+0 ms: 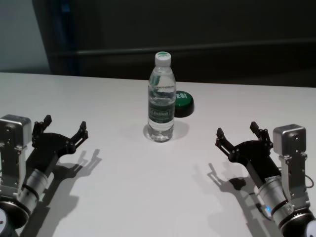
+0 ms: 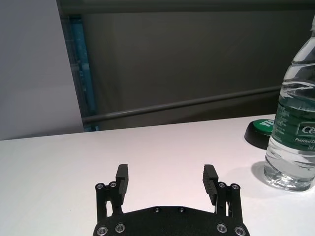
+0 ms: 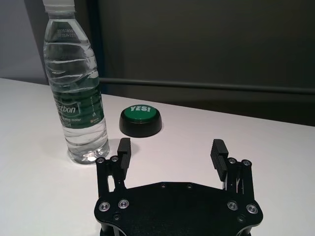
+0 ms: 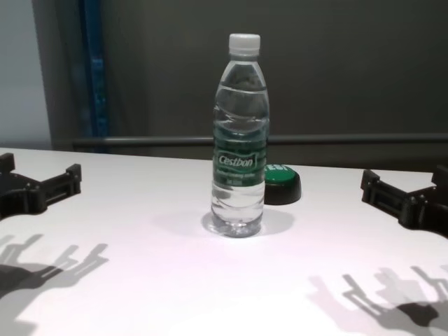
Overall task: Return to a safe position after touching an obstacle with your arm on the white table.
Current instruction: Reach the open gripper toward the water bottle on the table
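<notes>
The obstacle, a clear water bottle (image 1: 161, 101) with a white cap and green Cestbon label, stands upright mid-table on the white table (image 1: 148, 197). It also shows in the chest view (image 4: 240, 140), the left wrist view (image 2: 294, 128) and the right wrist view (image 3: 76, 93). My left gripper (image 1: 65, 128) is open and empty, low at the near left, well apart from the bottle; its fingers (image 2: 122, 179) are spread. My right gripper (image 1: 238, 132) is open and empty at the near right, also apart from it; its fingers (image 3: 218, 153) are spread.
A low black disc with a green top marked YES (image 1: 182, 103) sits just behind and right of the bottle; it shows in the right wrist view (image 3: 141, 120) too. A dark wall with a rail runs behind the table's far edge.
</notes>
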